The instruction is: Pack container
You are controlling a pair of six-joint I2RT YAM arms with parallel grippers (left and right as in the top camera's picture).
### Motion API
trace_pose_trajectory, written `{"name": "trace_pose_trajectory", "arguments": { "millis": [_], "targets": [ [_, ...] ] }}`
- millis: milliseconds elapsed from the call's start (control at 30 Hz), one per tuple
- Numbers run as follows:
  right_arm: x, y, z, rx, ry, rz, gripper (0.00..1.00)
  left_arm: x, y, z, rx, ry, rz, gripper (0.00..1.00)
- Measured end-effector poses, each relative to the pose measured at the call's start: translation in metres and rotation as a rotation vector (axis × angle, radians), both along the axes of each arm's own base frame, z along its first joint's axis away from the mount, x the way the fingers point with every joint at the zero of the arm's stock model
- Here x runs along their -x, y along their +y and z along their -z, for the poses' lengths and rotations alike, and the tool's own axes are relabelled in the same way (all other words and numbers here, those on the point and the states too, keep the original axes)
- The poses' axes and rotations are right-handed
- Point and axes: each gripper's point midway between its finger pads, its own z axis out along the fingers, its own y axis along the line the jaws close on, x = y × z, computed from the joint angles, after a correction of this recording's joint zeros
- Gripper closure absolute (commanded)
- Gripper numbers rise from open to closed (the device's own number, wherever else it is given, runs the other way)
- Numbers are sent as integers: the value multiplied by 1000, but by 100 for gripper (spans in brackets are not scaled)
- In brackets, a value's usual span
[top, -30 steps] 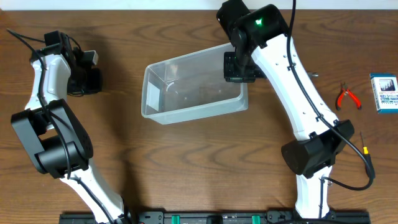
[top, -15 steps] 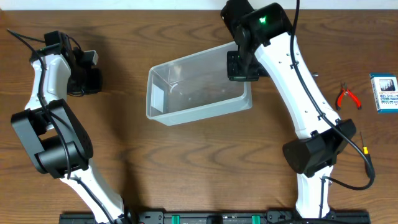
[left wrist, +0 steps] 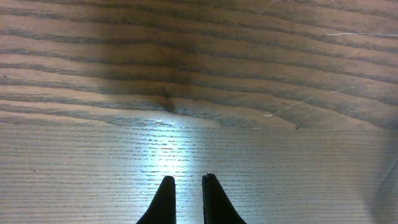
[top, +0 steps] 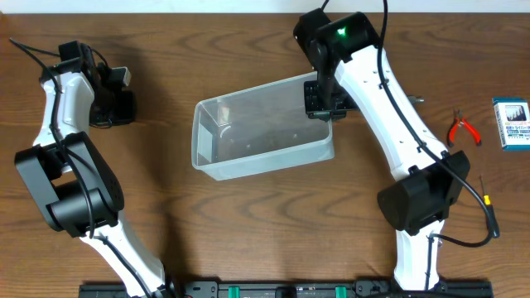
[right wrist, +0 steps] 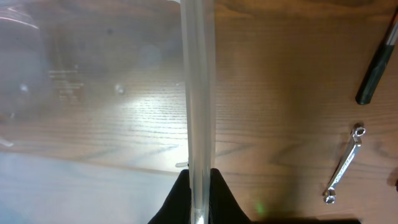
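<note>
Packing has not begun: container (top: pixel 257 136) empty, right gripper (top: pixel 320 101) clenched on its rim. Left gripper (left wrist: pixel 185 183) clenched on nothing; pliers (top: pixel 463 130) wait far right.

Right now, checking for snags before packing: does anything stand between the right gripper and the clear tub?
Nothing visible does. The right gripper is shut on the end wall of the tub, with no object between them.

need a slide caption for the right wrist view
Right jaws clamped on the rim of the clear container, a silver wrench lying on the wooden table outside it.
</note>
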Motion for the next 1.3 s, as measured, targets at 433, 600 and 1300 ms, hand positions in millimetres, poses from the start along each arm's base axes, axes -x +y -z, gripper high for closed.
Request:
{"name": "trace_pose_trajectory", "arguments": {
  "millis": [433, 600, 1300],
  "targets": [
    [-3, -24, 22, 25, 51, 57, 99, 0, 0, 0, 0, 0, 0, 94],
    [-7, -24, 23, 26, 33, 57, 99, 0, 0, 0, 0, 0, 0, 94],
    [-11, -30, 54, 67, 25, 85, 99, 1, 0, 0, -1, 5, -1, 94]
  ]
}}
